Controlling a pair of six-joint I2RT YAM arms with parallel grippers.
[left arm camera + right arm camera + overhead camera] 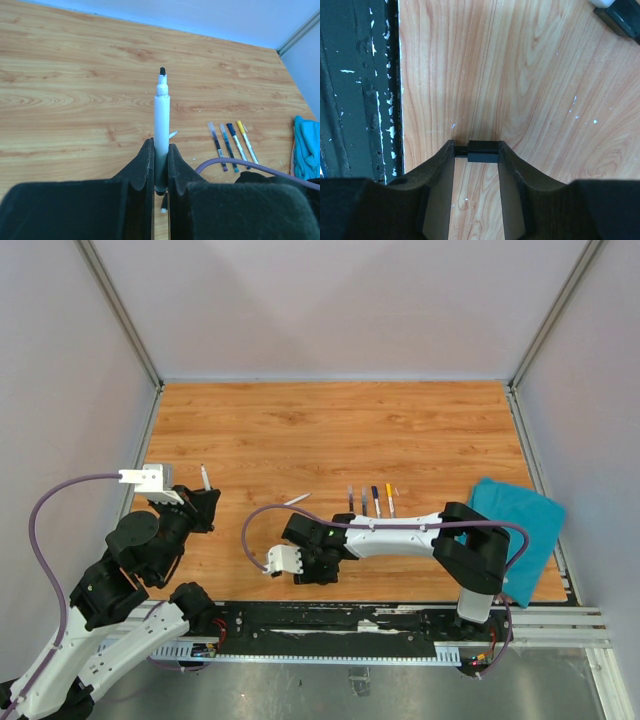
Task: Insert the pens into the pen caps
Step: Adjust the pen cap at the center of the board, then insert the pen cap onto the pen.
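Note:
My left gripper [205,498] [160,146] is shut on a white pen [161,112], which stands up out of the jaws with its bare black tip [203,473] pointing away. My right gripper [320,566] [475,150], low near the table's front edge, is opening around a black pen cap [484,151] lying crosswise between its fingertips. Several more pens [370,500] [232,142] lie side by side at mid-table. Another white pen [297,500] lies left of them, and only its end [173,134] shows beside my left fingers.
A teal cloth [515,530] [305,150] lies at the right side of the table. The black front rail [355,100] runs close beside the right gripper. A purple cable [255,530] loops over the table near the right wrist.

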